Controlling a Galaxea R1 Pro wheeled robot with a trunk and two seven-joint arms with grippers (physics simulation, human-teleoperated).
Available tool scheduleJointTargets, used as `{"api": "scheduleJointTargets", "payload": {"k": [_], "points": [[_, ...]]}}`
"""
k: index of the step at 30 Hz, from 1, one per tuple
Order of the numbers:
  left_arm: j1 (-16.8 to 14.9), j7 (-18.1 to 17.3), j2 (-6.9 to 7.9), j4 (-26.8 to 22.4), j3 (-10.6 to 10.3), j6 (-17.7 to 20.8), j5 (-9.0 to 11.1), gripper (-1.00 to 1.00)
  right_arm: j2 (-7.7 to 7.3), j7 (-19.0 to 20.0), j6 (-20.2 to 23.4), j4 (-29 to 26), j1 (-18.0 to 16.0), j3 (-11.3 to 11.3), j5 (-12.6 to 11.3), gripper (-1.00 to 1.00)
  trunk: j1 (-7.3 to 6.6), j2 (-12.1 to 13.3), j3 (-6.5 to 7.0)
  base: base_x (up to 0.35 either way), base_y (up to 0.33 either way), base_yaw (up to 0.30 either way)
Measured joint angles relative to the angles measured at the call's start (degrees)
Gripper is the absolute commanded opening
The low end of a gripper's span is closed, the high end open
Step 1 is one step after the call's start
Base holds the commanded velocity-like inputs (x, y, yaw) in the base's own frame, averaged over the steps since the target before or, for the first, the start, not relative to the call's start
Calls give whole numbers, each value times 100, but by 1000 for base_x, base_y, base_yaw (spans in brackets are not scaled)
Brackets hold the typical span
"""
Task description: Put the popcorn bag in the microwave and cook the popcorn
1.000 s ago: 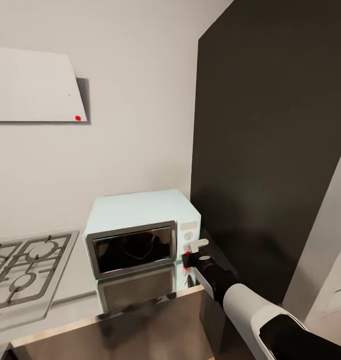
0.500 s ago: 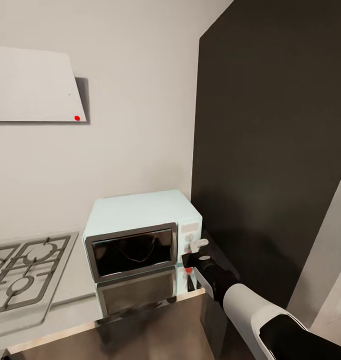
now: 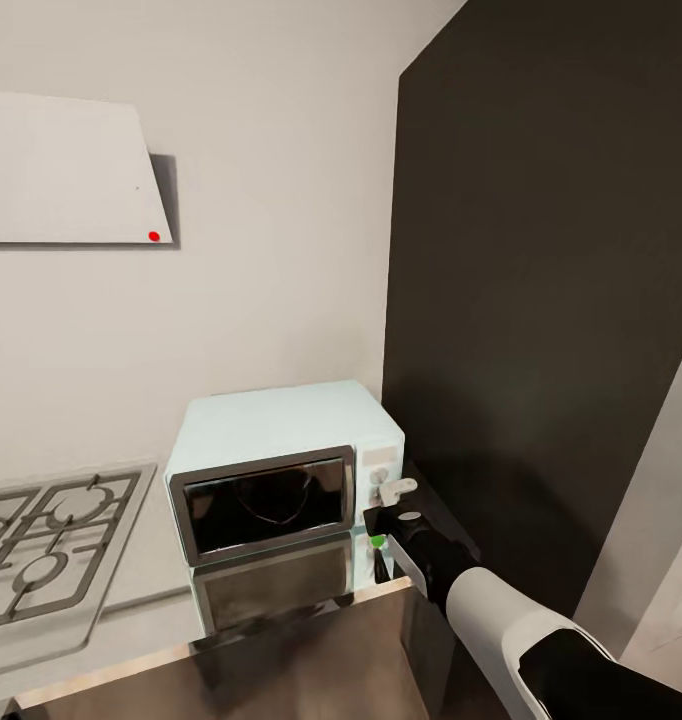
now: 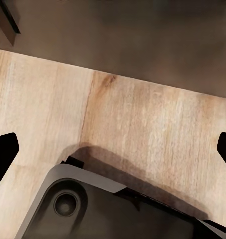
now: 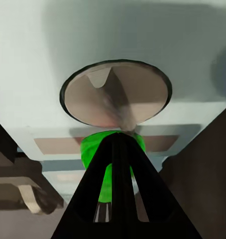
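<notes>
no readable text, labels or numbers, microwave [image 3: 281, 470] front panel markings too small to make out

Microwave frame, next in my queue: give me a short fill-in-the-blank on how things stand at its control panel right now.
1. The round light low on the microwave panel glows ____.
2. The microwave's dark glass door is ____.
3. The arm reaching to the panel is the robot's ____ one, its gripper close to the light.
4. Left of the microwave lies a gas ____.

Missing words: green; shut; right; hob
</notes>
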Motion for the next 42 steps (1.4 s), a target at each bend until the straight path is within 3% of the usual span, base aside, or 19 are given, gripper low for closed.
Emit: {"api": "scheduleJointTargets", "payload": {"k": [8, 11, 13, 15, 16, 21, 23, 25, 26, 30, 33, 35, 39, 41, 42], "points": [[-12, 0, 0, 1, 1, 0, 9, 100, 0, 81, 4, -97, 6, 5, 52, -100, 5, 3, 2, -255, 0, 0], [-49, 0, 0, 30, 0, 0, 14, 100, 0, 336, 11, -538, 180, 6, 52, -100, 5, 2, 2, -340, 0, 0], [-53, 0, 0, 60, 0, 0, 10, 100, 0, 351, 184, -1601, 660, 22, 58, -100, 4, 2, 2, -341, 0, 0], [-54, 0, 0, 69, 0, -1, 2, 100, 0, 336, 773, -3430, 1514, 32, 105, -100, 4, 0, 2, -342, 0, 0], [-54, 0, 0, 69, 0, -1, 3, 100, -14, 334, 941, -3934, 1720, 31, 113, -100, 4, 1, 2, -342, 0, 0], [-54, 0, 0, 70, 0, 0, 5, 100, -349, 325, 1268, -5388, 2267, 29, 130, -100, 5, 1, 2, -342, 0, 0], [-54, 0, -2, 70, 0, -2, 1, 100, -564, 322, 1525, -6147, 2525, 25, 138, -100, 5, 1, 2, -342, 0, 0], [-54, 0, -6, 70, -1, 0, 5, 100, -940, 324, 1769, -6836, 2713, -54, 139, -100, 5, 1, 2, -342, 0, 0], [-54, 1, -7, 70, -1, -2, 2, 100, -1044, 327, 1816, -6987, 2755, -154, 130, -100, 5, 2, 2, -342, 0, 0], [-54, 1, -6, 70, -1, -1, -1, 100, -1150, 341, 1840, -7137, 2860, -333, 118, -100, 5, 2, 2, -342, 0, 0], [-54, 1, -1, 70, -1, -1, -1, 100, -1160, 376, 1676, -7150, 3502, -239, 135, -100, 5, 2, 1, -342, 0, 0], [-54, 1, 0, 70, -1, 0, 0, 100, -1262, 383, 1263, -7148, 4032, -48, 158, -100, 5, 1, 1, -342, 0, 0], [-54, 1, 0, 69, 0, 0, 0, 100, -1784, 356, 172, -6893, 5063, 502, 160, -100, 5, 0, -2, -342, 0, 0], [-57, 1, 0, 68, -6, -1, 6, 100, -1810, 339, -618, -6061, 5681, 593, 166, -100, 4, 0, -2, -342, 0, 0], [-60, 1, 1, 69, -8, -1, 9, 100, -1802, 338, -855, -5572, 5735, 592, 167, -100, 5, 1, -1, -298, 0, 0]]}}
